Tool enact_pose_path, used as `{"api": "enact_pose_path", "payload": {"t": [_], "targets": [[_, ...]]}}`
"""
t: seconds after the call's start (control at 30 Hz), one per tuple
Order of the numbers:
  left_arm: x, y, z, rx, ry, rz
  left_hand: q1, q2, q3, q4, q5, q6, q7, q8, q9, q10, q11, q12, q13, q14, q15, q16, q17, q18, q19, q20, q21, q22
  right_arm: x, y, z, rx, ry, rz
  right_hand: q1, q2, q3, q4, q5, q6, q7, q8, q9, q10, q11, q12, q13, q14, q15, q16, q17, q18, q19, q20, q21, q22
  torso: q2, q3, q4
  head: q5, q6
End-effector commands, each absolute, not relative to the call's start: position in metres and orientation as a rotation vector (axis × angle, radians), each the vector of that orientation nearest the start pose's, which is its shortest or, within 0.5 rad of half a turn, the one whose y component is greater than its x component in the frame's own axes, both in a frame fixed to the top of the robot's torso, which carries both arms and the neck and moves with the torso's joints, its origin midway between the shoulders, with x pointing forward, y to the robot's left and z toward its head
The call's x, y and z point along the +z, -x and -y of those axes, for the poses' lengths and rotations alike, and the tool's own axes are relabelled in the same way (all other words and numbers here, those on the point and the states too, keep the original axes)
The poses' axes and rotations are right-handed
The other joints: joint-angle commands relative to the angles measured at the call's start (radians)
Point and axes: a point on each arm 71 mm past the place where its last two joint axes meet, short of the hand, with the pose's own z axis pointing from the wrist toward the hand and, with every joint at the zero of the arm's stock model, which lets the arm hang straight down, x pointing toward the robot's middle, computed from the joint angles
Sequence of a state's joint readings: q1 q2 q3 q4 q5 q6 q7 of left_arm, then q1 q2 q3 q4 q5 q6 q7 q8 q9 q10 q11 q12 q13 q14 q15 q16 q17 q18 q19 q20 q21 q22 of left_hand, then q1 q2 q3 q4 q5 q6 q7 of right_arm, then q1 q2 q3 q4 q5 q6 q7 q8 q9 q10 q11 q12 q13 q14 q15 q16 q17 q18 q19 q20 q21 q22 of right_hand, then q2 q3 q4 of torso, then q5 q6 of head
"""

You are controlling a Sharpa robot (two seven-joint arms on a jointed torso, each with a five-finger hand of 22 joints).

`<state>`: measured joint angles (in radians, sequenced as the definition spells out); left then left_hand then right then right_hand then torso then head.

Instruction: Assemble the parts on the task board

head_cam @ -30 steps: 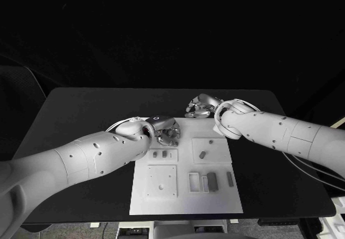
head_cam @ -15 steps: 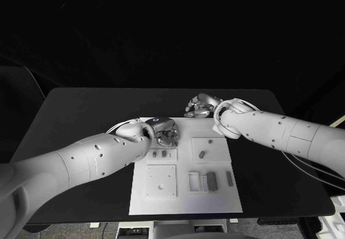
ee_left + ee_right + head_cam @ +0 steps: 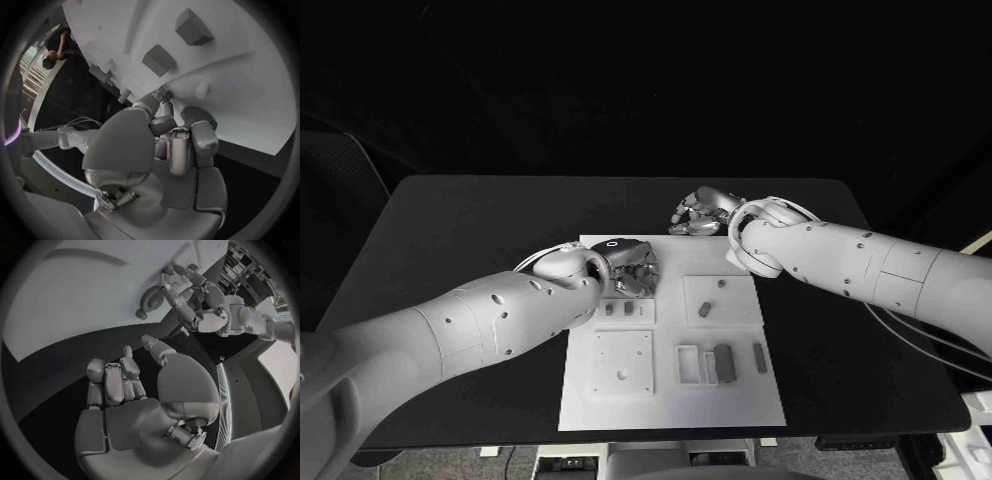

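The white task board (image 3: 668,400) lies mid-table. On it are small grey parts: two short pieces (image 3: 619,310), a slanted piece (image 3: 705,309), a dark block (image 3: 726,366) and a thin bar (image 3: 762,359). My left hand (image 3: 629,266) hovers low over the board's far left corner with its fingers curled. In the left wrist view its fingertips (image 3: 181,117) sit against a round toothed gear (image 3: 200,116) lying by a small peg (image 3: 201,90); a grip is not clear. My right hand (image 3: 704,212) is just past the board's far edge, fingers loosely curled (image 3: 115,380), holding nothing.
The black table (image 3: 459,230) reaches well out to both sides of the board. Raised square plates (image 3: 623,362) and an open rectangular slot (image 3: 689,365) sit on the board's near half. Both white forearms cross the table's sides above the board.
My left hand has crept slightly nearer along the board's far left corner. The right hand has stayed where it was.
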<state>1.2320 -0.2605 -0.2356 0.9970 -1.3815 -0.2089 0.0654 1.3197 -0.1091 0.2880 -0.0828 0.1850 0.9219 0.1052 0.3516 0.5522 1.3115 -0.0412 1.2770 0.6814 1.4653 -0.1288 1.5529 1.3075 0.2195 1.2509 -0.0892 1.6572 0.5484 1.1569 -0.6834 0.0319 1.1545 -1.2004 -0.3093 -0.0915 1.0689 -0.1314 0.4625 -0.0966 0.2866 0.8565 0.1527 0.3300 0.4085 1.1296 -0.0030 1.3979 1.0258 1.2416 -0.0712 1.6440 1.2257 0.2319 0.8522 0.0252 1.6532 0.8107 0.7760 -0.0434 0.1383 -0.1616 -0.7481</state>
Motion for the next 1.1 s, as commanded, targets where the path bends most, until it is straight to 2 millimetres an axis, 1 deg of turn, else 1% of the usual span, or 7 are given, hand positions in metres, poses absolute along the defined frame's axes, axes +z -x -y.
{"api": "enact_pose_path", "payload": {"t": [0.03, 0.13, 0.27, 0.53, 0.73, 0.93, 1.1], "targets": [[-0.2512, -0.5208, -0.0294, -0.778, -0.469, -1.808, 0.0, 0.009, 0.006, 0.001, 0.006, 0.008, 0.001, 0.003, 0.001, 0.002, -0.005, 0.006, 0.001, 0.143, -0.004, 0.007, 0.055, 0.042, 0.007, -0.002, 0.144, 0.001, -0.2102, -0.5495, 0.2359, 0.595, -0.237, -1.722, -0.001, 0.006, 0.005, 0.001, 0.003, 0.002, 0.012, 0.003, -0.001, 0.003, -0.004, 0.006, -0.001, 0.002, -0.004, 0.006, 0.001, 0.012, 0.002, -0.003, 0.02, -0.001, 0.0, -0.0001, 0.0004, 0.0, 0.0], [-0.252, -0.5203, -0.0283, -0.779, -0.469, -1.809, 0.0, 0.012, 0.007, 0.002, 0.006, 0.009, 0.001, 0.003, 0.001, 0.003, -0.005, 0.007, 0.001, 0.144, -0.004, 0.008, 0.057, 0.042, 0.008, -0.002, 0.144, 0.002, -0.2102, -0.5494, 0.2353, 0.596, -0.236, -1.723, -0.001, 0.006, 0.005, 0.001, 0.003, 0.002, 0.012, 0.003, -0.001, 0.003, -0.004, 0.006, -0.001, 0.002, -0.004, 0.006, 0.0, 0.012, 0.002, -0.003, 0.02, -0.001, 0.0, -0.0003, -0.0001, -0.001, 0.0], [-0.2529, -0.5203, -0.0284, -0.776, -0.467, -1.814, -0.003, 0.021, 0.013, 0.007, 0.006, 0.011, 0.002, 0.002, 0.0, 0.004, -0.006, 0.009, 0.002, 0.145, -0.005, 0.009, 0.058, 0.042, 0.01, -0.002, 0.144, 0.003, -0.2103, -0.5495, 0.2354, 0.596, -0.236, -1.723, -0.001, 0.006, 0.005, 0.001, 0.003, 0.002, 0.012, 0.003, -0.001, 0.003, -0.004, 0.006, -0.001, 0.003, -0.004, 0.006, 0.002, 0.012, 0.002, -0.003, 0.02, -0.001, 0.0, -0.0004, -0.0003, -0.001, 0.0], [-0.2553, -0.5221, -0.0326, -0.741, -0.456, -1.85, -0.011, 0.033, 0.02, 0.016, 0.006, 0.006, 0.005, -0.005, -0.003, 0.004, -0.006, 0.01, 0.003, 0.146, -0.005, 0.01, 0.058, 0.042, 0.012, -0.002, 0.144, 0.006, -0.2101, -0.5491, 0.2365, 0.594, -0.237, -1.723, -0.001, 0.006, 0.005, 0.001, 0.003, 0.002, 0.012, 0.003, -0.001, 0.004, -0.004, 0.007, -0.001, 0.003, -0.004, 0.007, 0.002, 0.012, 0.002, -0.003, 0.02, -0.001, 0.001, -0.0001, 0.0002, -0.003, -0.001], [-0.2563, -0.5208, -0.0297, -0.74, -0.466, -1.868, -0.015, 0.037, 0.025, 0.02, 0.006, -0.006, 0.007, -0.013, -0.008, 0.004, -0.006, 0.011, 0.003, 0.148, -0.005, 0.014, 0.064, 0.042, 0.013, -0.002, 0.144, 0.008, -0.2101, -0.549, 0.235, 0.597, -0.235, -1.727, -0.001, 0.006, 0.005, 0.001, 0.003, 0.002, 0.012, 0.003, -0.001, 0.004, -0.004, 0.007, -0.001, 0.002, -0.004, 0.006, 0.0, 0.012, 0.002, -0.003, 0.021, -0.001, 0.0, 0.0002, 0.0019, -0.003, -0.003], [-0.2565, -0.5196, -0.0266, -0.745, -0.473, -1.874, -0.018, 0.039, 0.028, 0.022, 0.006, -0.017, 0.007, -0.021, -0.012, 0.003, -0.007, 0.012, 0.003, 0.149, -0.005, 0.015, 0.066, 0.042, 0.014, -0.003, 0.143, 0.01, -0.2102, -0.5491, 0.2343, 0.598, -0.234, -1.727, -0.001, 0.006, 0.005, 0.001, 0.003, 0.002, 0.012, 0.003, -0.001, 0.004, -0.004, 0.007, -0.001, 0.002, -0.004, 0.006, -0.001, 0.012, 0.003, -0.003, 0.021, -0.001, -0.001, -0.0004, 0.0, -0.001, -0.002], [-0.2566, -0.52, -0.0268, -0.743, -0.472, -1.875, -0.019, 0.039, 0.029, 0.023, 0.006, -0.022, 0.007, -0.023, -0.013, 0.003, -0.007, 0.012, 0.003, 0.15, -0.005, 0.017, 0.069, 0.042, 0.014, -0.003, 0.143, 0.011, -0.2103, -0.5492, 0.2337, 0.599, -0.233, -1.728, -0.001, 0.006, 0.005, 0.001, 0.003, 0.002, 0.012, 0.003, -0.001, 0.004, -0.004, 0.007, -0.001, 0.003, -0.004, 0.006, 0.0, 0.012, 0.003, -0.003, 0.021, -0.001, -0.001, -0.0003, 0.0008, -0.002, -0.003]]}}
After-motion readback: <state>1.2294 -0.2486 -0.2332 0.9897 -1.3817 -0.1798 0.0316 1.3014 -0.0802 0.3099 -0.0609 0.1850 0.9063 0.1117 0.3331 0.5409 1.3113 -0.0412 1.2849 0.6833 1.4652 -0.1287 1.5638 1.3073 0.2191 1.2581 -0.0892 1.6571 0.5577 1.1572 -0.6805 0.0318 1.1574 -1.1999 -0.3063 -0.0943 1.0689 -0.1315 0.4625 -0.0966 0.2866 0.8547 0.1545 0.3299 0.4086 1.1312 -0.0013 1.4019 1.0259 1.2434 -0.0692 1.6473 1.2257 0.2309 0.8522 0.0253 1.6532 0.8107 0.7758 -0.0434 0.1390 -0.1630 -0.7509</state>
